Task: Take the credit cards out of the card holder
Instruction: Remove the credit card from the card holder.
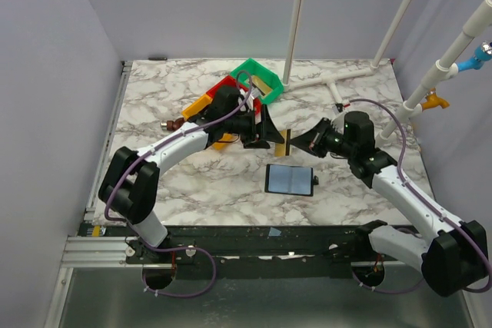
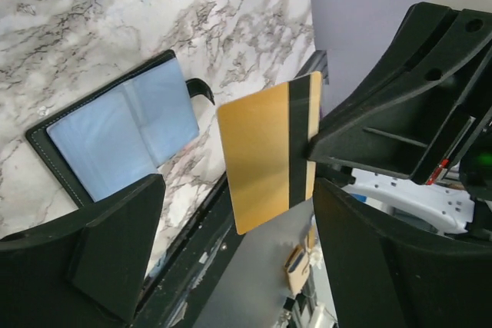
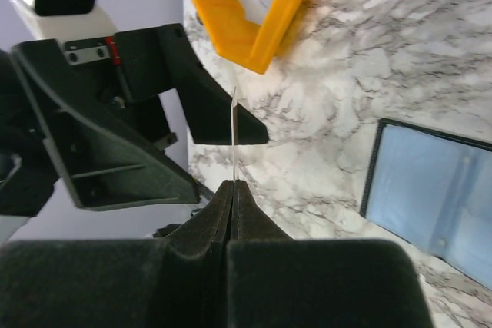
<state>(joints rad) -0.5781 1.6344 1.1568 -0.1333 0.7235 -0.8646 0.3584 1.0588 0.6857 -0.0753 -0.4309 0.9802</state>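
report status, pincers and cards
Right pincer shut on gold card. Left pincer open, facing it. Card holder lies open, flat. Nothing in the way.

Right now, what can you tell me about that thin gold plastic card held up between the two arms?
The thin gold plastic card looks flat and rigid, with a dark stripe along one long edge. It hangs upright in the air above the marble table, clear of the open black wallet. The right gripper is shut on its striped edge. The open left gripper straddles it, one finger on each side; no contact shows there.
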